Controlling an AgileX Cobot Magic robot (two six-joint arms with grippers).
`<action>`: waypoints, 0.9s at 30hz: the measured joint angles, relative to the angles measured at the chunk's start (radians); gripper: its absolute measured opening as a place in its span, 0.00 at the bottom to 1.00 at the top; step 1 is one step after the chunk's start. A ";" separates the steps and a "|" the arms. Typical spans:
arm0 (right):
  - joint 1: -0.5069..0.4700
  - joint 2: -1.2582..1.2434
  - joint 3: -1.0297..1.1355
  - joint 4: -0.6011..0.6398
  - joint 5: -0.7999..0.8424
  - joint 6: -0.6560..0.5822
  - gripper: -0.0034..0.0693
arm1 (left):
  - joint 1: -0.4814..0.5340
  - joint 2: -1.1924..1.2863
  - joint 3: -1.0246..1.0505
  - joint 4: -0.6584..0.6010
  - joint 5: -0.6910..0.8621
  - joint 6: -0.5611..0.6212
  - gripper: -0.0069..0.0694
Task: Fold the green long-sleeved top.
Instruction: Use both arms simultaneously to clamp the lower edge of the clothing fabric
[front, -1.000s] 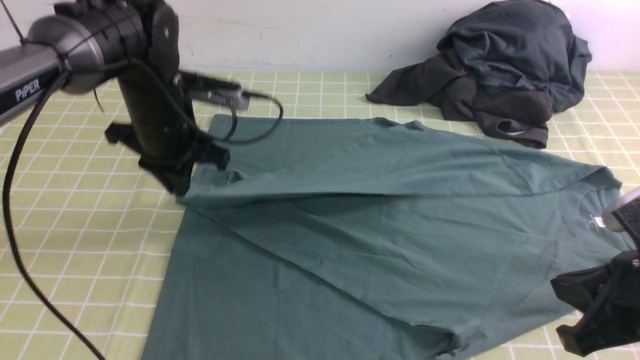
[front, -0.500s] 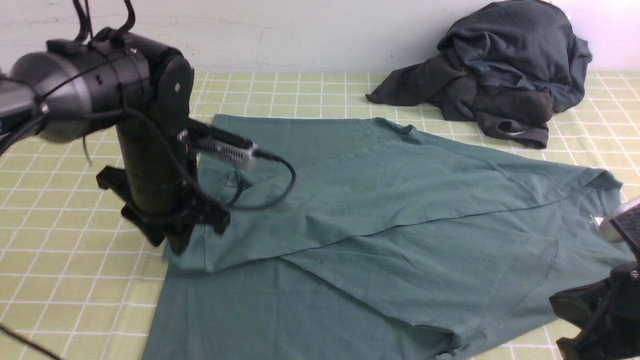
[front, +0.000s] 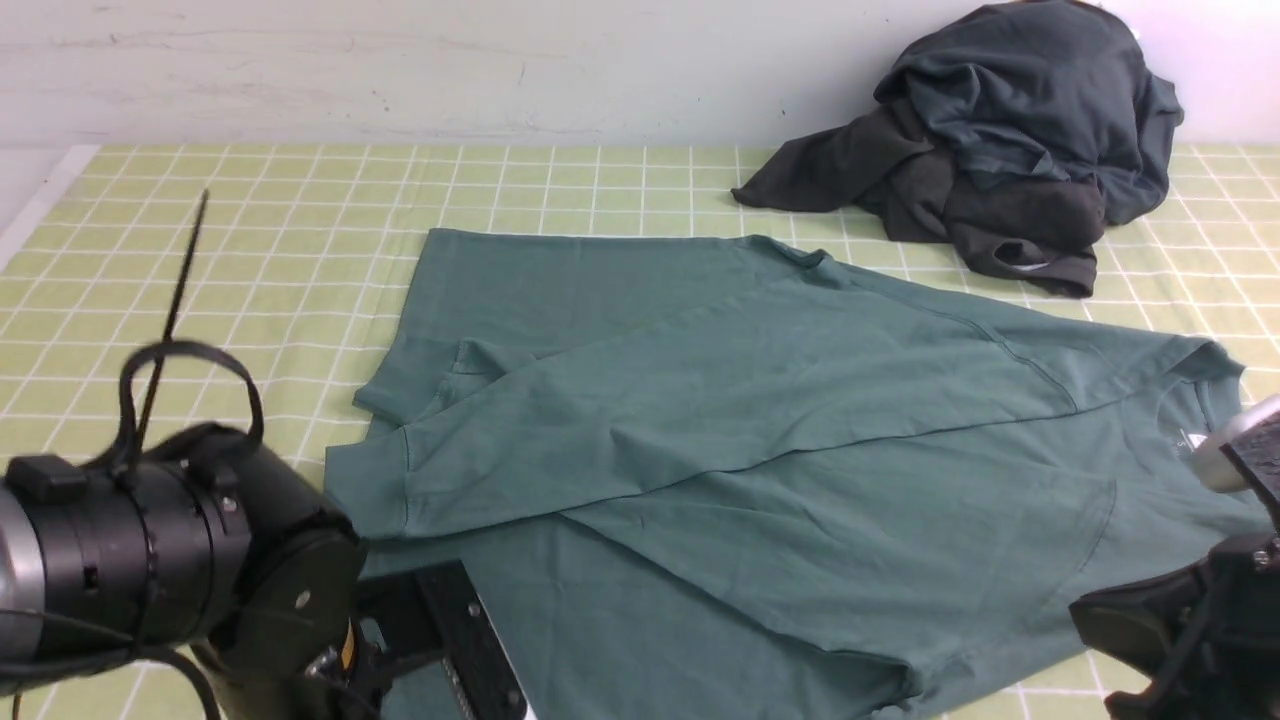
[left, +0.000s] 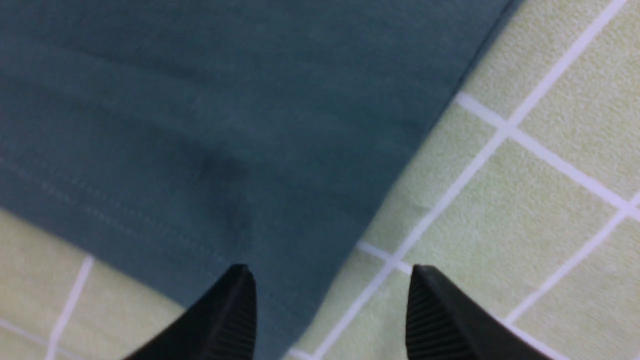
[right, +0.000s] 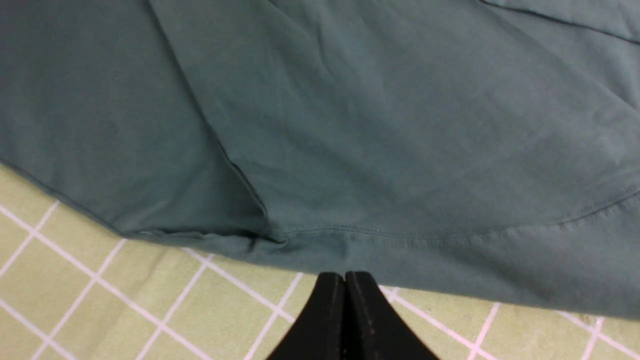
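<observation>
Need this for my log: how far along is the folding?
Done: both sleeves lie folded across the green top. In hand: the left gripper, open, hovers at the hem corner; the right gripper is shut, empty. Left: the rest is spread wide, not yet folded.

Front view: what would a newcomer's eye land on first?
The green top lies spread across the checked table, both sleeves folded over its body. Next, the dark clothes heap at the far right by the wall, and the left arm looming large at near left.

dark clothes pile on checked tablecloth
</observation>
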 joint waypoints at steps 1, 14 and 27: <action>0.000 0.000 0.000 0.004 0.000 -0.005 0.03 | 0.000 0.000 0.003 0.000 -0.006 0.005 0.58; 0.000 -0.064 0.000 0.286 0.045 -0.390 0.03 | -0.003 0.007 0.016 0.111 -0.092 -0.158 0.10; 0.000 0.125 -0.095 0.214 0.118 -0.780 0.05 | -0.003 -0.169 -0.009 0.185 -0.049 -0.375 0.09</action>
